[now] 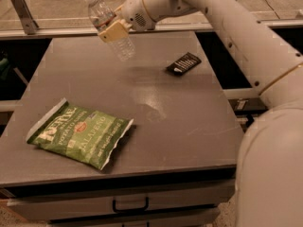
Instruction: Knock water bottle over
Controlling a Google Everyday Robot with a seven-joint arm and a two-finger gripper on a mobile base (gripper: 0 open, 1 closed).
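Observation:
The water bottle [124, 48] is a clear ribbed bottle with a white cap and a coloured label band. It is tilted, cap up and to the left, and its base hangs just above the far middle of the grey table [189, 126]. My gripper [112, 31] reaches in from the right. Its tan fingers [116, 30] are closed around the bottle's middle and hide part of it.
A green chip bag [80, 136] lies flat at the front left. A small black packet [183, 63] lies at the far right. A metal rail with posts [21, 11] runs behind the table. A drawer handle [130, 205] is below the front edge.

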